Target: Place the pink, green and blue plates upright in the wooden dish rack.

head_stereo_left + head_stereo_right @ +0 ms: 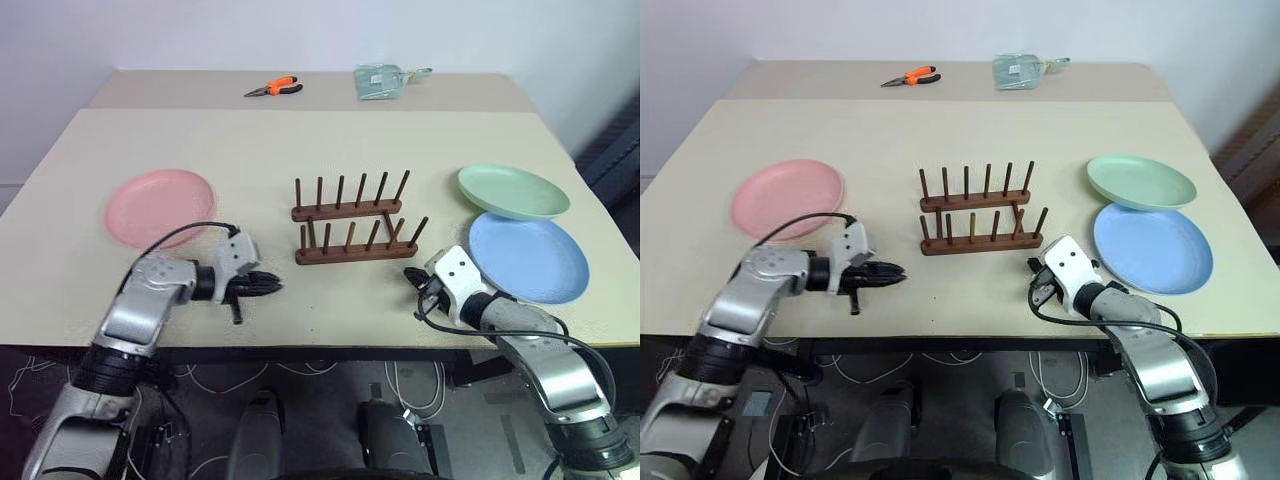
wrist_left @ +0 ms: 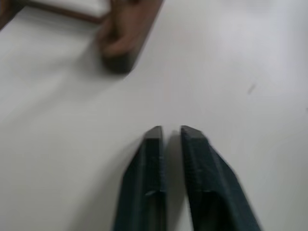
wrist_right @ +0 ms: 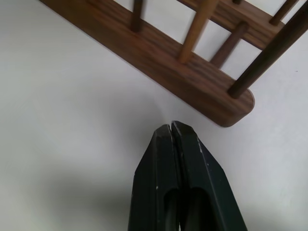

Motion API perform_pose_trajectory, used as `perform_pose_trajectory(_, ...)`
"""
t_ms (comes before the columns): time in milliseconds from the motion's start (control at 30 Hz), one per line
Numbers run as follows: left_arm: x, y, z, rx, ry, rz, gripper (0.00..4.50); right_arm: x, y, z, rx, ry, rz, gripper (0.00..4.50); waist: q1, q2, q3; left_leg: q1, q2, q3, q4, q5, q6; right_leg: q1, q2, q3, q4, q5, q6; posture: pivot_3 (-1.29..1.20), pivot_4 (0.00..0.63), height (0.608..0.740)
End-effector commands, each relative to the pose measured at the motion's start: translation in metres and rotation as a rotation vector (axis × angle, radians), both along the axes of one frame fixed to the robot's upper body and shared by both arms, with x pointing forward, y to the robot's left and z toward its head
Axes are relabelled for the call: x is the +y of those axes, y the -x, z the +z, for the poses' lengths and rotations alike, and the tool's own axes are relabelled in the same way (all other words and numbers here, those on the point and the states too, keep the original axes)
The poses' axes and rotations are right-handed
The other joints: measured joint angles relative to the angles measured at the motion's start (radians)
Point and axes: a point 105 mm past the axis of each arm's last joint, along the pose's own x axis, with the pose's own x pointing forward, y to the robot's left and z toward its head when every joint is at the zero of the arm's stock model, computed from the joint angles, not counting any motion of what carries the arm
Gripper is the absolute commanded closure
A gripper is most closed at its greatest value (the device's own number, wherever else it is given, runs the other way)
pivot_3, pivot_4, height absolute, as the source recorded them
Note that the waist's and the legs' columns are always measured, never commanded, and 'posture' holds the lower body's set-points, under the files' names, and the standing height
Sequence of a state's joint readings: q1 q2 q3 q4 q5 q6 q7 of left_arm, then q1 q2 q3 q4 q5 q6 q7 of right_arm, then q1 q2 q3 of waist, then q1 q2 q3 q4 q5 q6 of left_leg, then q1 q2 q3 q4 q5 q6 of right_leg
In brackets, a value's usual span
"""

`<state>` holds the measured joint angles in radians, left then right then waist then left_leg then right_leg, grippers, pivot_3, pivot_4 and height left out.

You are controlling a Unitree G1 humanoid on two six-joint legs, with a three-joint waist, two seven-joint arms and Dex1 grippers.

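The wooden dish rack (image 1: 350, 225) stands empty at the table's middle, its two pegged rails side by side. At the left the pink plate (image 1: 160, 207) lies flat. The green plate (image 1: 512, 191) lies flat at the right, and the blue plate (image 1: 528, 256) lies just in front of it. My left gripper (image 1: 272, 286) hovers low over the table between the pink plate and the rack, shut and empty, pointing at the rack's near left end (image 2: 125, 43). My right gripper (image 1: 412, 275) is shut and empty close to the near rail's right end (image 3: 192, 82), beside the blue plate.
Orange-handled pliers (image 1: 274, 88) and a pale green packet (image 1: 380, 80) lie far back on the table. The table's front edge (image 1: 330, 345) runs just under both wrists. Bare tabletop lies in front of the rack.
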<state>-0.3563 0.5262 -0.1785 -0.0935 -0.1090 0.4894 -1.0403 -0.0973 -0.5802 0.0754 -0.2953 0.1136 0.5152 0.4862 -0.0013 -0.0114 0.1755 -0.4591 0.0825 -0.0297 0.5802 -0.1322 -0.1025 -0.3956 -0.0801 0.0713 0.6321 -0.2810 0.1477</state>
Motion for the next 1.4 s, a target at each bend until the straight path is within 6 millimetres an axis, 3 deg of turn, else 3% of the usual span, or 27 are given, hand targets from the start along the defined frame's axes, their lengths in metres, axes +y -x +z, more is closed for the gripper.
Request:
perform_pose_trajectory(33,-0.018,-0.014,-0.013,-0.069,-0.058,0.115,3.96,-0.003,-0.012,-0.002,-0.03,0.043,-0.037,4.5,0.005,0.0,-0.001,0.0,0.0,0.0,0.0,0.0,0.0,0.0,0.0,0.0,0.0,0.0,0.0,0.0,0.15,0.74)
perform_pose_trajectory(100,-0.022,-0.021,-0.015,-0.085,-0.052,0.176,3.96,-0.003,-0.018,-0.002,-0.04,0.048,-0.052,4.5,0.009,-0.001,-0.002,0.002,0.0,0.0,0.001,0.0,0.0,0.002,0.0,0.0,0.0,0.0,0.0,0.0,0.15,0.74)
perform_pose_trajectory(267,-0.012,-0.062,-0.018,-0.128,-0.07,0.444,3.96,-0.005,-0.047,0.0,-0.092,0.065,-0.133,4.5,0.006,-0.002,-0.003,0.013,0.0,0.0,0.001,0.0,0.0,0.007,0.0,0.0,-0.001,0.001,-0.001,0.0,0.15,0.74)
perform_pose_trajectory(433,-0.008,-0.094,-0.009,-0.18,-0.053,0.572,3.96,-0.007,-0.076,0.006,-0.15,0.071,-0.201,4.5,-0.012,-0.002,-0.003,0.015,0.0,0.0,0.0,0.0,0.0,0.011,0.0,0.0,-0.001,0.002,-0.002,0.0,0.15,0.74)
perform_pose_trajectory(533,-0.01,-0.102,-0.006,-0.18,-0.034,0.586,3.96,-0.006,-0.084,0.009,-0.167,0.062,-0.21,4.5,-0.018,-0.002,-0.003,0.015,0.0,0.0,-0.002,0.0,0.0,0.012,0.0,0.0,-0.001,0.001,-0.001,0.0,0.15,0.74)
perform_pose_trajectory(767,-0.014,-0.098,-0.006,-0.185,-0.031,0.523,3.96,-0.006,-0.086,0.016,-0.206,0.061,-0.204,4.5,-0.018,-0.002,-0.003,0.015,0.0,0.0,-0.004,0.0,0.0,0.011,0.0,0.0,-0.001,0.001,0.0,0.0,0.15,0.74)
perform_pose_trajectory(967,-0.02,-0.082,-0.005,-0.193,-0.024,0.425,3.96,-0.019,-0.069,0.015,-0.186,0.121,-0.176,4.5,-0.014,-0.002,-0.003,0.015,0.0,0.0,-0.005,0.0,-0.001,0.011,0.0,0.0,-0.001,0.0,0.001,0.0,0.15,0.74)
perform_pose_trajectory(1167,-0.026,-0.066,0.005,-0.182,0.031,0.335,3.96,0.003,-0.043,0.02,-0.142,0.035,-0.008,4.5,-0.015,-0.002,-0.003,0.014,0.0,0.0,-0.005,0.0,-0.001,0.01,0.0,0.0,-0.001,0.0,0.001,0.0,0.15,0.74)
perform_pose_trajectory(1233,-0.026,-0.062,0.007,-0.185,0.035,0.306,3.96,0.009,-0.044,0.022,-0.143,0.018,0.003,4.5,-0.017,-0.002,-0.003,0.014,0.0,0.001,-0.005,0.0,-0.001,0.01,0.0,0.0,-0.001,0.0,0.0,0.0,0.15,0.74)
perform_pose_trajectory(1400,-0.016,-0.057,0.009,-0.185,0.028,0.289,3.96,0.017,-0.07,0.02,-0.149,-0.006,-0.039,4.5,-0.018,-0.002,-0.003,0.014,0.0,0.001,-0.005,0.0,-0.001,0.009,0.0,0.0,-0.001,0.0,0.0,0.0,0.15,0.74)
